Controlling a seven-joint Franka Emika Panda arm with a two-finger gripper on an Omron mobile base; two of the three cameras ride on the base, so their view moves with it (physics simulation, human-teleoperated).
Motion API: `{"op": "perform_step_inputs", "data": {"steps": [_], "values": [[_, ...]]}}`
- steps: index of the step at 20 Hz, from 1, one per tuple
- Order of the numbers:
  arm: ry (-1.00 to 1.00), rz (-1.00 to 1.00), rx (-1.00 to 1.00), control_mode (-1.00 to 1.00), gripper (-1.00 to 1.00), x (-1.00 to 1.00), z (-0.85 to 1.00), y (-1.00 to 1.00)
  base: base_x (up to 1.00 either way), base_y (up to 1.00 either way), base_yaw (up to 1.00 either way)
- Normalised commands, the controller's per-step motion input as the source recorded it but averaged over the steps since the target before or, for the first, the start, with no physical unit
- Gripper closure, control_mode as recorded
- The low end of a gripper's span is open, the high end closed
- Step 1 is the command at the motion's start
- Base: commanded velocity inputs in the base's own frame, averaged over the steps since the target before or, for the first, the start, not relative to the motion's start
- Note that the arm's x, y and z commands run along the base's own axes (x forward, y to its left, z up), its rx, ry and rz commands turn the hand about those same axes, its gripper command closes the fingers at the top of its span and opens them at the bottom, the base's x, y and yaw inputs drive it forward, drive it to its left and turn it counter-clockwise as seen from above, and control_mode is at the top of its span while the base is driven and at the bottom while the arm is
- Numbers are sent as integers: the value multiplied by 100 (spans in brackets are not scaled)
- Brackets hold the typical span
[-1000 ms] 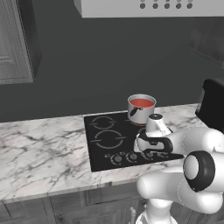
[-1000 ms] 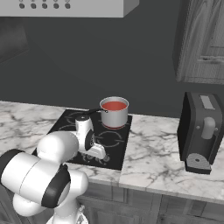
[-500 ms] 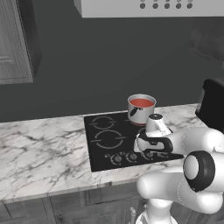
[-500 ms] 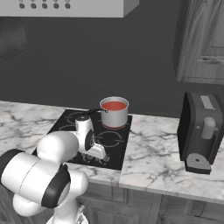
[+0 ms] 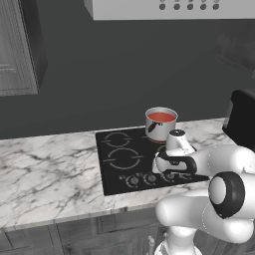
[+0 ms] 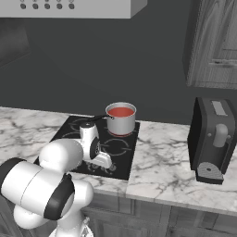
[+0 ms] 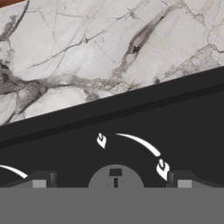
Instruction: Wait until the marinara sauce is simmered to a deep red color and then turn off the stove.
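The marinara sauce [image 5: 162, 117] [image 6: 121, 112] shows as a red-orange surface inside a small steel pot [image 5: 160, 127] [image 6: 121, 122] on the back right burner of the stove [image 5: 117, 159] [image 6: 73, 133]. My gripper [image 5: 171, 174] [image 6: 104, 162] [image 7: 111, 181] points down at the knob row on the stove's front edge. In the hand view it stands open, with one round knob [image 7: 115, 176] midway between the two fingertips [image 7: 40, 180] and touched by neither. More knobs [image 5: 133, 180] sit to the left along that edge.
Marble counter [image 5: 45, 174] [image 7: 87, 52] runs on both sides of the black glass [image 7: 175, 109]. A dark coffee machine [image 6: 214, 139] stands on the counter to the right. A range hood [image 5: 174, 7] hangs above, with wall cabinets [image 6: 215, 41] at the sides.
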Motion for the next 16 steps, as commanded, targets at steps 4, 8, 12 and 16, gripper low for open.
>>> {"op": "perform_step_inputs", "data": {"steps": [4,8,12,16], "values": [[0,0,0,-100,-100,0,0,0,0,0,0],[0,0,0,-100,-100,0,0,0,0,0,0],[0,0,0,-100,-100,0,0,0,0,0,0],[0,0,0,-100,-100,0,0,0,0,0,0]]}}
